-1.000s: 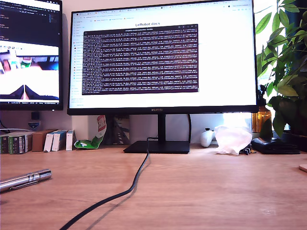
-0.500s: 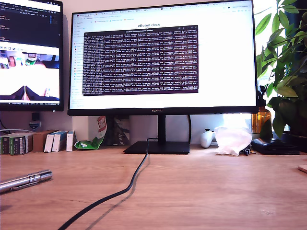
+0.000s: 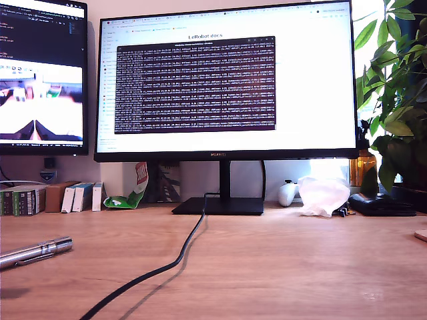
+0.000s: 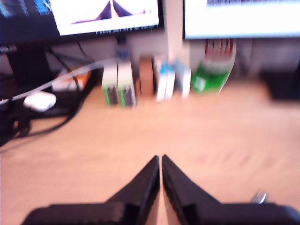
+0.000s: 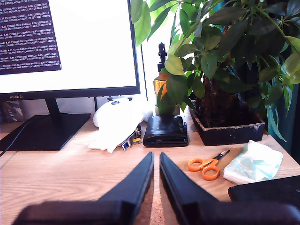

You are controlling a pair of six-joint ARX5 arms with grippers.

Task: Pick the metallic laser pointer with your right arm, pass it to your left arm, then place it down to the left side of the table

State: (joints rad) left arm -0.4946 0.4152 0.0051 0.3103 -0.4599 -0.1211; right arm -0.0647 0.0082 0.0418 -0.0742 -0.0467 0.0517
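The laser pointer (image 3: 35, 252) lay at the exterior view's lower left, a black cable (image 3: 160, 268) snaking beside it. My first gripper (image 4: 161, 159) and my second gripper (image 5: 156, 156) were both nearly closed, holding nothing.

The table (image 3: 287, 267) lay open across its front and middle, toward the exterior view's right — clear passage there. A black cable (image 3: 175, 257) ran diagonally from the monitor stand (image 3: 219, 203) toward the front edge. The metallic laser pointer (image 3: 33, 252) lay at the exterior view's left. Along the back, small boxes (image 3: 50, 197), a white crumpled bag (image 3: 323, 195) and a potted plant (image 3: 397, 100) closed off the rear — with orange scissors (image 5: 206, 166) and a black wallet (image 5: 165, 131) beside the pot.
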